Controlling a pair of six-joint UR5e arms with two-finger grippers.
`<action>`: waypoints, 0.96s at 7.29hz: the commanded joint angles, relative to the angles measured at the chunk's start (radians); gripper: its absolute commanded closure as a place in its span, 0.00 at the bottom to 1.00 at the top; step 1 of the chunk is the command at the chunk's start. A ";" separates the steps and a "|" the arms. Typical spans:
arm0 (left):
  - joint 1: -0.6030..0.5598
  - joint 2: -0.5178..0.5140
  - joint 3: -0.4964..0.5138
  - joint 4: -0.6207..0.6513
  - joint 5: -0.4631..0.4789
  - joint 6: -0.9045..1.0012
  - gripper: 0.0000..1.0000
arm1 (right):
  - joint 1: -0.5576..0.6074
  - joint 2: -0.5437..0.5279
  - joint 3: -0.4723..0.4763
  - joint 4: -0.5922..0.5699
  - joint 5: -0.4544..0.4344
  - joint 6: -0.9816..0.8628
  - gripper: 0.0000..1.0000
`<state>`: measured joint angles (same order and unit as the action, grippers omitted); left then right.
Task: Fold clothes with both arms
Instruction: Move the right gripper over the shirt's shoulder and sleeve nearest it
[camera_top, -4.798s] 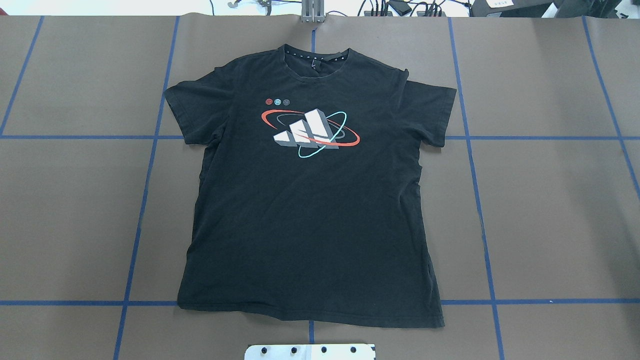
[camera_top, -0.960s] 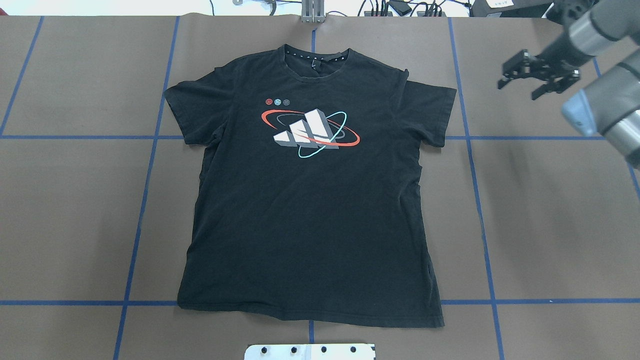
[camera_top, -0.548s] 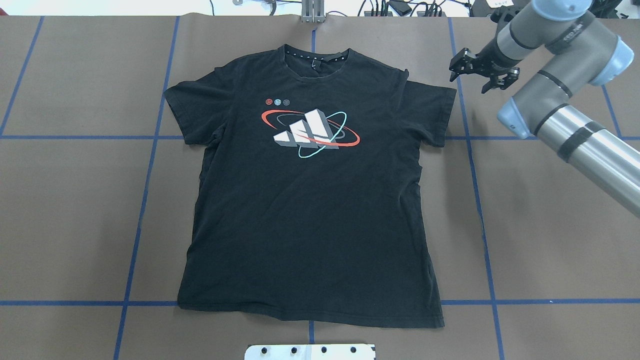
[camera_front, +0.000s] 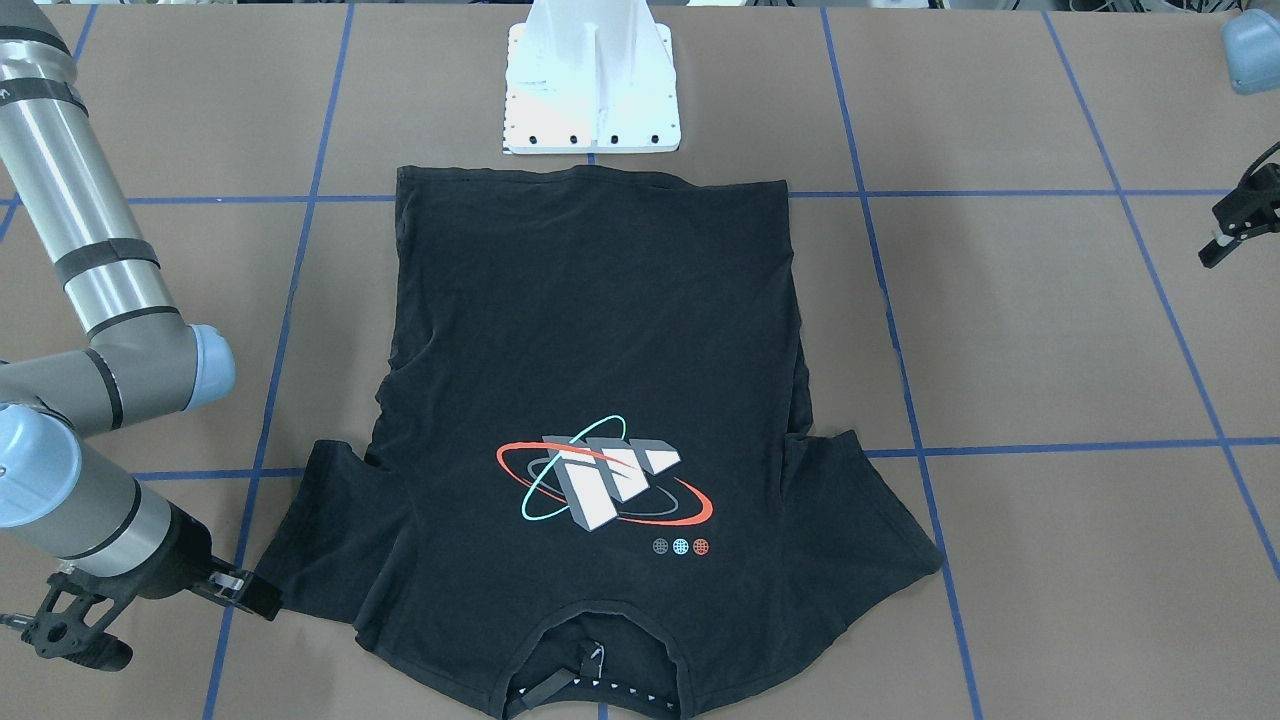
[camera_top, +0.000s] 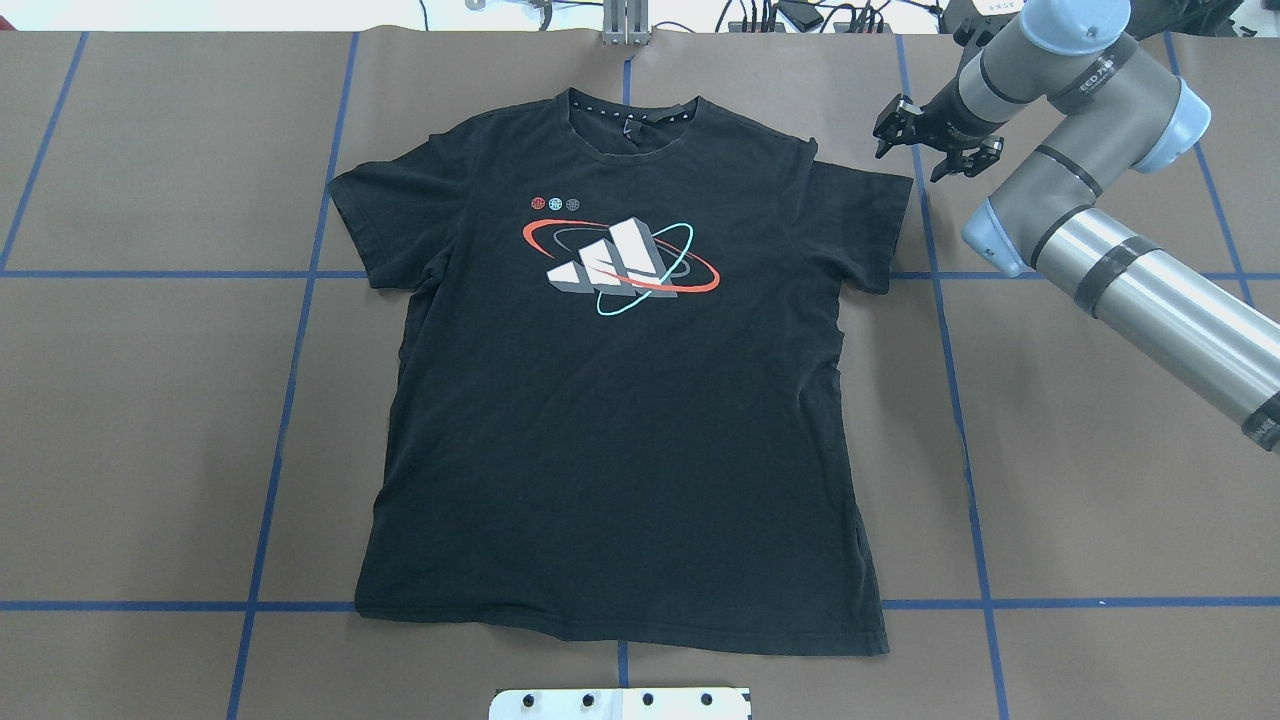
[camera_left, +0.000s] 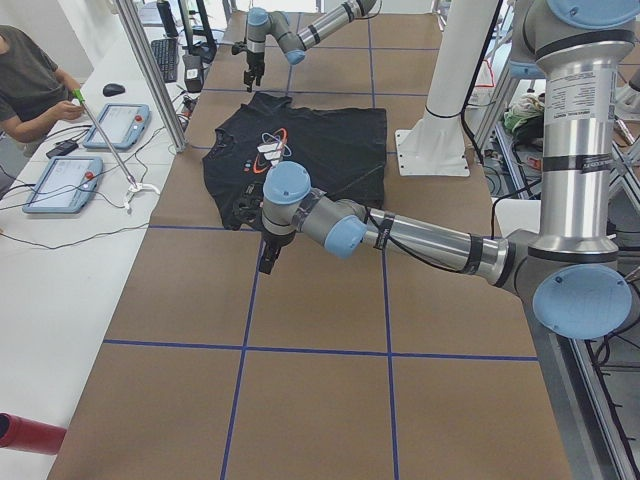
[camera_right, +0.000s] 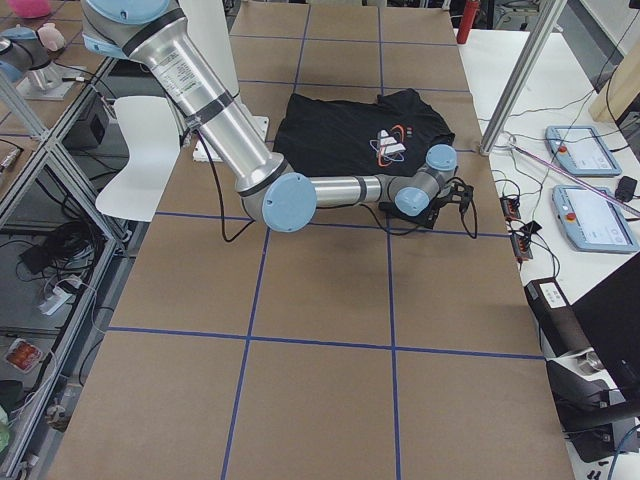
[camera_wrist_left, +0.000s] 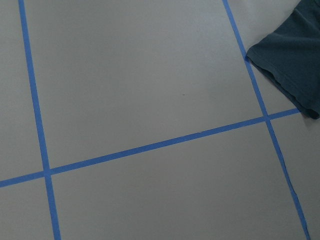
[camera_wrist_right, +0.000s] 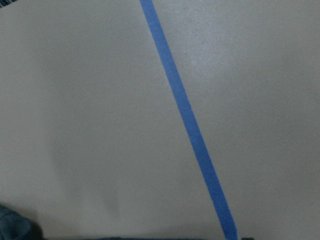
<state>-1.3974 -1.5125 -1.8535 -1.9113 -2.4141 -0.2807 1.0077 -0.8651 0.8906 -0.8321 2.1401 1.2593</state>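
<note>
**Right claw closing at the sleeve tip, left claw well off**

Our right claw (camera_top: 912, 157) is down close to the table, its jaws still wide but starting to close. It sits over the blue tape line (camera_top: 938, 300), just beside the outer corner of the shirt's right sleeve (camera_top: 862, 225). From the claw, that sleeve lies to the left and a little nearer our base. We judge that the fingers are closing to take the cloth edge.

Our left claw (camera_front: 1236, 222) shows only in part, out to the left of the shirt and well apart from the left sleeve (camera_top: 385, 225). We cannot tell how far open it is, and no cloth lies close to it. The right arm (camera_top: 1150, 290) is therefore much the nearer to its sleeve.

The shirt (camera_top: 620, 450) lies flat and print-up in the middle of the table (camera_top: 1100, 450). Its collar is at the far end and its hem at the near end by our base, so its long axis runs near to far. Both sleeves stick out sideways toward the far end. We judge that no fold has been made yet.
</note>
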 joint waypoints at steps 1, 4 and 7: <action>0.000 0.000 -0.003 0.000 0.001 0.000 0.00 | -0.015 0.005 -0.015 0.013 -0.014 0.017 0.17; 0.000 0.000 -0.004 0.000 0.001 0.000 0.00 | -0.018 0.003 -0.022 0.013 -0.023 0.017 0.23; 0.000 0.000 -0.004 0.000 0.001 0.000 0.00 | -0.017 0.002 -0.022 0.011 -0.025 0.029 0.79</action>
<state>-1.3975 -1.5125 -1.8570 -1.9117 -2.4134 -0.2807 0.9897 -0.8627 0.8683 -0.8205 2.1156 1.2834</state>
